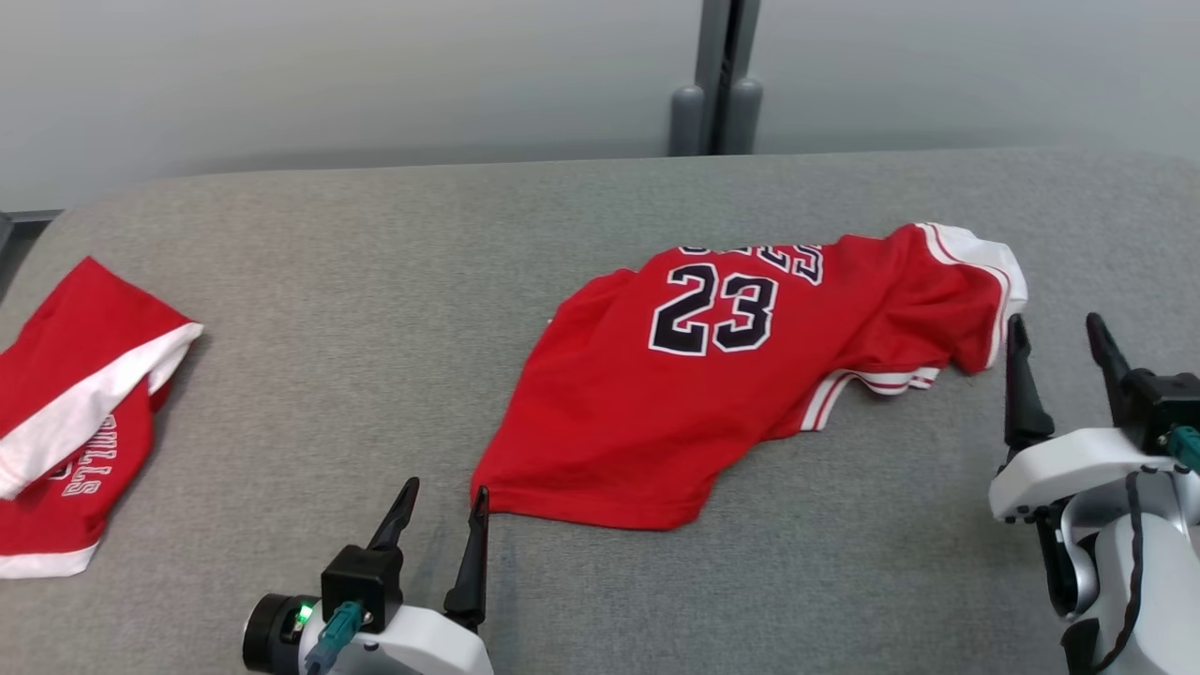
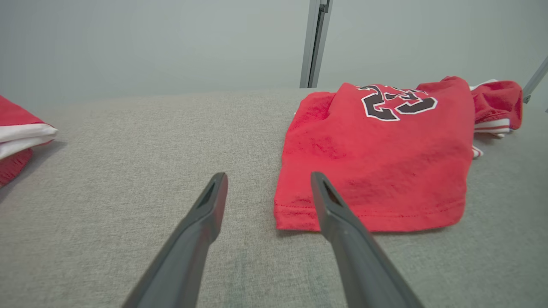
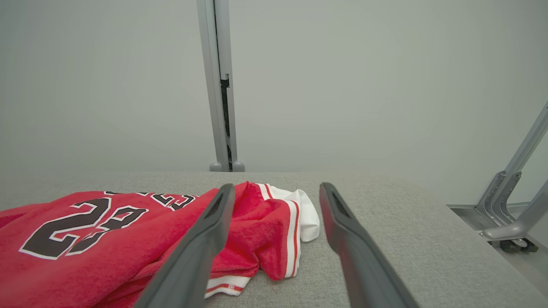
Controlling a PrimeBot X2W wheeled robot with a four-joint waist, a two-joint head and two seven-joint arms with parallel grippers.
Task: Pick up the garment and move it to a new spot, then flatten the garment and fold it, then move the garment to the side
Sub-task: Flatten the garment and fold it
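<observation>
My left gripper (image 1: 447,486) and right gripper (image 1: 1055,319) gape wide — empty. The red 23 jersey (image 1: 656,412) lies rumpled between them.

Left gripper (image 1: 447,487): tapered black fingers (image 1: 469,562), white wrist shell (image 1: 422,647), teal plug (image 1: 333,636), green light (image 1: 305,614). Right gripper (image 1: 1055,321): same, plus black cable (image 1: 1134,553).

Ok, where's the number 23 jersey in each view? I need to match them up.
Head view: the jersey lies centre to right, spread on the grey table.
Left wrist view: the jersey is right of centre, hem nearest the camera.
Right wrist view: the jersey is at the lower left, white-trimmed sleeve toward the middle.
Shared landmark: the grey upright post behind the table, near top centre in all three.
</observation>
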